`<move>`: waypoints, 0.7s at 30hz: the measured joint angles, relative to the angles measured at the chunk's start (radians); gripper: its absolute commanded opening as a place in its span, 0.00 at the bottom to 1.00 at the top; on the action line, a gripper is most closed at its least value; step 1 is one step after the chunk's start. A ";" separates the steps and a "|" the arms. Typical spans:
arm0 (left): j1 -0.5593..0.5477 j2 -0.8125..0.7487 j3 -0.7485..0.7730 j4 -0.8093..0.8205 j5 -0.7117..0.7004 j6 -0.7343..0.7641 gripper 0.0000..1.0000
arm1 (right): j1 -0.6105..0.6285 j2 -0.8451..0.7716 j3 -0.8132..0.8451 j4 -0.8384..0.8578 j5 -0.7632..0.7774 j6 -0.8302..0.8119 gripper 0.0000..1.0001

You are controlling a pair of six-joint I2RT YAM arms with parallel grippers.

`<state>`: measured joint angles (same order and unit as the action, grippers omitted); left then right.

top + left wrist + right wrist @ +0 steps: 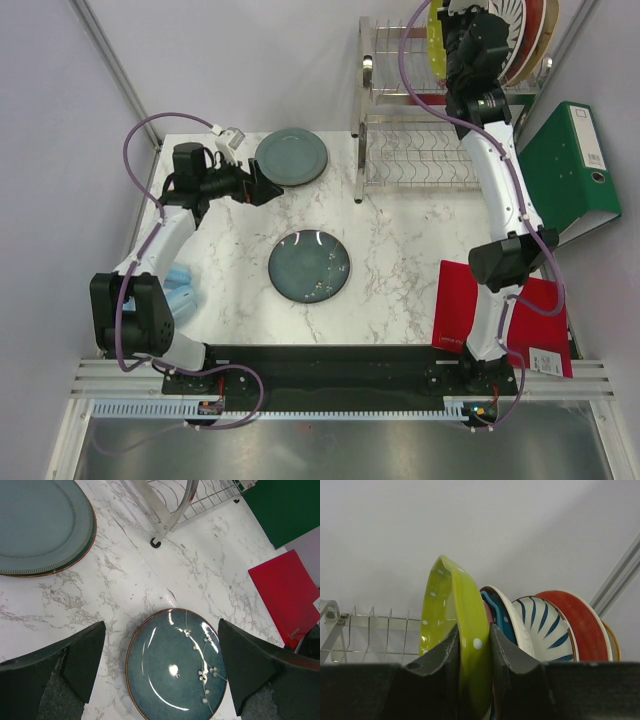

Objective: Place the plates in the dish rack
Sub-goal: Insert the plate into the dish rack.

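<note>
The right end effector [474, 637] clamps the rim of a lime dotted plate [445, 605], held on edge so it can drop into a wire slot on the upper tier of the dish rack [415, 155], beside plates [545, 630] standing there. The left end effector [160, 630], jaws spread wide, hovers beside the grey-blue plate [40, 525]. A teal plate [175, 670] lies flat in the middle of the bench [400, 250].
</note>
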<state>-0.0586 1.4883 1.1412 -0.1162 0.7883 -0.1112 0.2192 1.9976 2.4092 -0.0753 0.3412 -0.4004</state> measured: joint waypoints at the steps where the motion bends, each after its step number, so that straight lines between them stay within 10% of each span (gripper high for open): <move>1: 0.000 0.003 0.003 0.000 0.000 0.000 1.00 | 0.001 0.000 -0.005 0.002 0.010 0.000 0.00; 21: -0.001 0.049 0.012 0.016 0.000 -0.009 1.00 | 0.087 0.078 -0.028 0.090 0.152 -0.256 0.00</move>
<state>-0.0593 1.5372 1.1534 -0.1001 0.7887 -0.1200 0.3058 2.0754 2.3810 0.0151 0.4934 -0.6563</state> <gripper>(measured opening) 0.997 0.315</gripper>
